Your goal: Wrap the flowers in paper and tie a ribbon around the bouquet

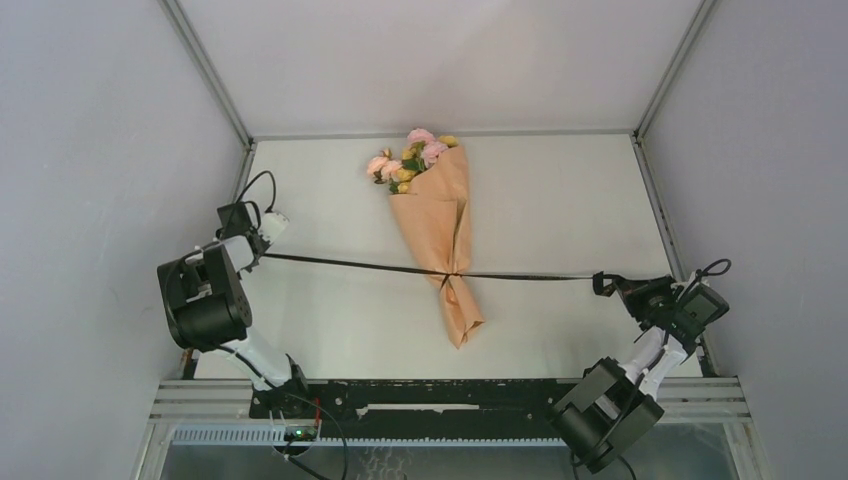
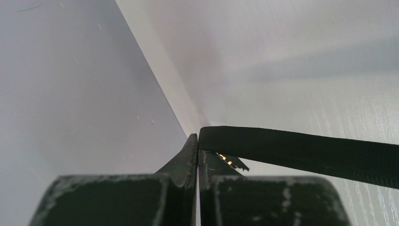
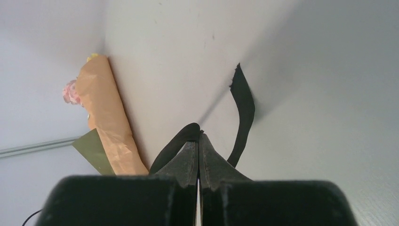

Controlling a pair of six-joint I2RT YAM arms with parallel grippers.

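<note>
The bouquet (image 1: 437, 230) lies in the middle of the table, a peach-orange paper (image 3: 110, 120) cone with its narrow end towards me. Pink and yellow flowers (image 1: 412, 156) show at its far, wide end. A green inner strip (image 3: 93, 150) shows in the right wrist view. The black ribbon (image 1: 340, 264) runs taut across the table and is knotted round the cone's narrow part. My left gripper (image 2: 197, 141) is shut on the ribbon's left end (image 2: 301, 150), where gold lettering shows. My right gripper (image 3: 199, 135) is shut on the right end, and a loose tail (image 3: 244, 110) curls beyond it.
Grey enclosure walls and aluminium posts (image 1: 210, 70) close in the table on the left, right and far sides. A black rail (image 1: 430, 395) runs along the near edge between the arm bases. The left gripper (image 1: 262, 250) sits by the left wall, the right gripper (image 1: 603, 283) near the right edge.
</note>
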